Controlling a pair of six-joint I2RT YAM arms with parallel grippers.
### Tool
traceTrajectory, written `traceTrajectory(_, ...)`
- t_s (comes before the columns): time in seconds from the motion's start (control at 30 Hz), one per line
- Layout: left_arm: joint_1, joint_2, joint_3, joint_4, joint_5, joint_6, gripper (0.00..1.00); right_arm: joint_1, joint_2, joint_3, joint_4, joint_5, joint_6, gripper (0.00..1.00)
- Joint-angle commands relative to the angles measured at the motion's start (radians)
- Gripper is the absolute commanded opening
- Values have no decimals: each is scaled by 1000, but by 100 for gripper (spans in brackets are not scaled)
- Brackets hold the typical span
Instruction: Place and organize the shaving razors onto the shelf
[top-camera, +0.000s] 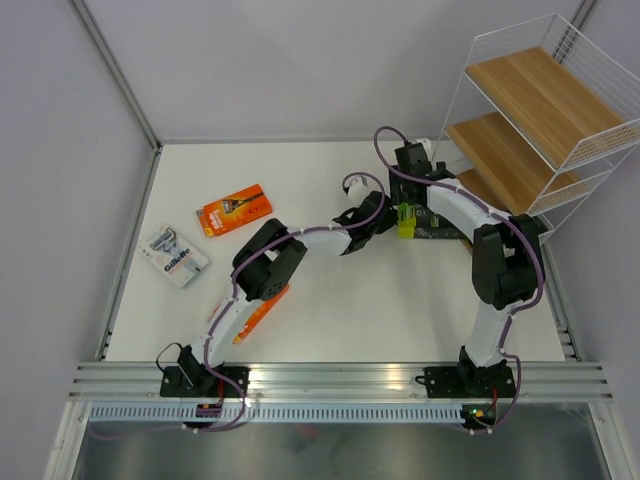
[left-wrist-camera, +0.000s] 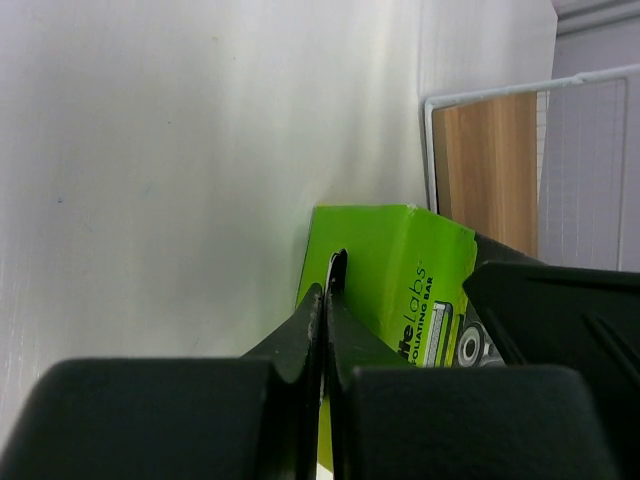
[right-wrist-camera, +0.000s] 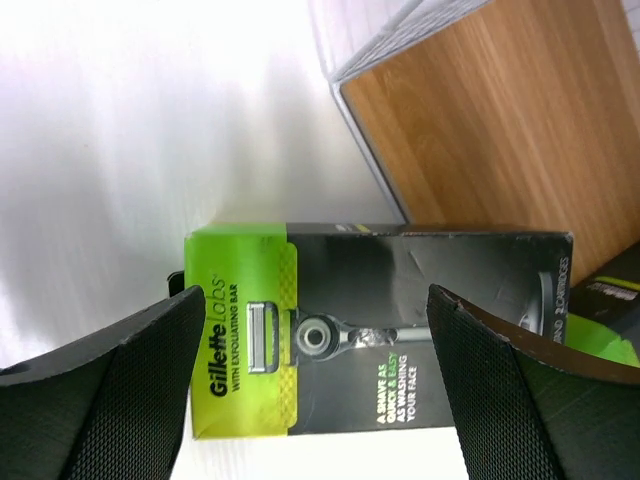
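A black razor pack with a lime-green end (right-wrist-camera: 400, 330) lies on the white table at the foot of the shelf (top-camera: 540, 110). My right gripper (right-wrist-camera: 320, 380) hangs open above it, one finger over the lime end, the other over the black part and neither touching. My left gripper (left-wrist-camera: 325, 290) is shut, its tips against the lime end (left-wrist-camera: 390, 270) with nothing between them. A second black and lime pack (right-wrist-camera: 605, 305) peeks in beside the shelf's wooden board (right-wrist-camera: 500, 120). On the left of the table lie an orange pack (top-camera: 235, 210) and a white-and-blue Gillette pack (top-camera: 175, 255). Another orange pack (top-camera: 258, 315) lies partly under my left arm.
The shelf's white wire frame (left-wrist-camera: 430, 150) stands just behind the lime pack. Grey walls close in the table at the back and left. A metal rail (top-camera: 330, 378) runs along the near edge.
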Motion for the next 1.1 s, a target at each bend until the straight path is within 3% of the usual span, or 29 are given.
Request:
traceTrajectory(0.0, -12, -41, 28, -54, -73, -75, 2, -2, -62, 21, -56, -23, 57, 97)
traceTrajectory(0.17, 6, -35, 36, -62, -90, -108, 2, -2, -211, -94, -121, -26, 159, 96)
traceTrajectory(0.33, 13, -35, 42, -48, -82, -101, 2, -2, -364, -283, -41, -20, 221, 96)
traceTrajectory(0.53, 13, -45, 42, -45, -82, -99, 2, -2, -418, -428, 40, 12, 372, 97)
traceTrajectory(0.63, 13, -48, 37, -36, -72, -102, 2, -2, -400, -491, 138, 14, 377, 98)
traceTrajectory(0.87, 13, -68, -15, 11, -85, -115, 2, -4, -296, -443, 195, 104, 375, 98)
traceTrajectory(1.07, 13, -55, -10, 27, -56, -112, 2, -33, -260, -476, 376, 127, 366, 98)
